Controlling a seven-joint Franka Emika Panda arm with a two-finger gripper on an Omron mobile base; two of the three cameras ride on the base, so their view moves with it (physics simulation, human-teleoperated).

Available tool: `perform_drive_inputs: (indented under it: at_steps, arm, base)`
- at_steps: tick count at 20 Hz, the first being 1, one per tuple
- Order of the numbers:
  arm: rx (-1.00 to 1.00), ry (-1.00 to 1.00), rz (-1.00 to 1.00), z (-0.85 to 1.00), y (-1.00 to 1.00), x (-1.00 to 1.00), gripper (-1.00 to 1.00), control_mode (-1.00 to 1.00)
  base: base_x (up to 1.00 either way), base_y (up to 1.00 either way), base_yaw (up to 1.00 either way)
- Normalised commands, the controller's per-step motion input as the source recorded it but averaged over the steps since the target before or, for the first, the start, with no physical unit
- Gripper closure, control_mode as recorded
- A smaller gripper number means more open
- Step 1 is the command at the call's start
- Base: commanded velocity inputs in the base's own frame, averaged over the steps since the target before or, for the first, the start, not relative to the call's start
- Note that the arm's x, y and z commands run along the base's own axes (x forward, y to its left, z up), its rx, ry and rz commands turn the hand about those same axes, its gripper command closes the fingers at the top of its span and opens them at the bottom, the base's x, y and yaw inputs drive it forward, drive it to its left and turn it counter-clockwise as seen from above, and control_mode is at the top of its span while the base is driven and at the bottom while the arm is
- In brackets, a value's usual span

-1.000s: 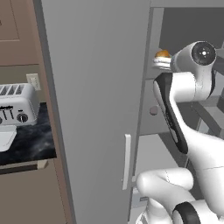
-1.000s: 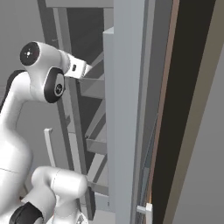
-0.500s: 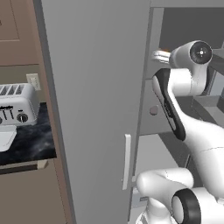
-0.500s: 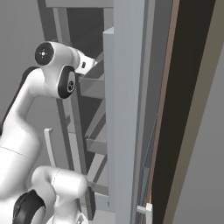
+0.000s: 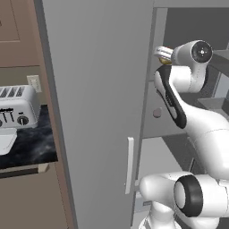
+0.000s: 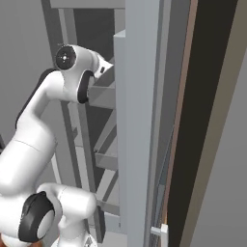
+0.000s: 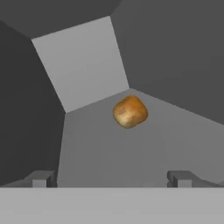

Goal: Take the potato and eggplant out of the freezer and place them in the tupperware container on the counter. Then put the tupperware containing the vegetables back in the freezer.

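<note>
The potato (image 7: pixel 130 112), a golden-brown lump, lies on a grey shelf inside the freezer (image 5: pixel 98 89), a little way beyond my gripper (image 7: pixel 111 179). The gripper is open, its two fingertips (image 7: pixel 41 178) wide apart with nothing between them. In the left base view the arm reaches into the upper freezer shelf, and a sliver of the potato (image 5: pixel 165 57) shows beside the hand. A small mauve round thing, likely the eggplant (image 5: pixel 156 112), sits one shelf lower. The white tupperware container (image 5: pixel 6 141) lies on the black counter (image 5: pixel 33 147) at the far left.
The closed grey door (image 5: pixel 103 147) with its white bar handle (image 5: pixel 129 163) stands between the arm and the counter. A silver toaster (image 5: pixel 18 109) stands behind the container. Grey freezer shelves (image 6: pixel 103 96) and a door edge (image 6: pixel 137 144) flank the arm.
The arm has stretched further into the upper freezer shelf, its elbow swinging toward the opening. The gripper has stayed open. The potato has not moved.
</note>
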Motion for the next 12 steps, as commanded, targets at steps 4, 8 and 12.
perform_drive_inputs:
  at_steps: [4, 8, 12]
  arm:
    - [0.05, 0.0, -0.02, 0.03, -0.19, 0.35, -1.0, -1.0]
    - [0.01, 0.0, 0.0, 0.0, -0.16, 0.32, -1.0, -1.0]
    - [0.0, 0.0, 0.0, 0.0, -0.14, 0.33, -1.0, -1.0]
  base:
    - [0.0, 0.0, 0.0]
    - [0.0, 0.0, 0.0]
    - [0.0, 0.0, 0.0]
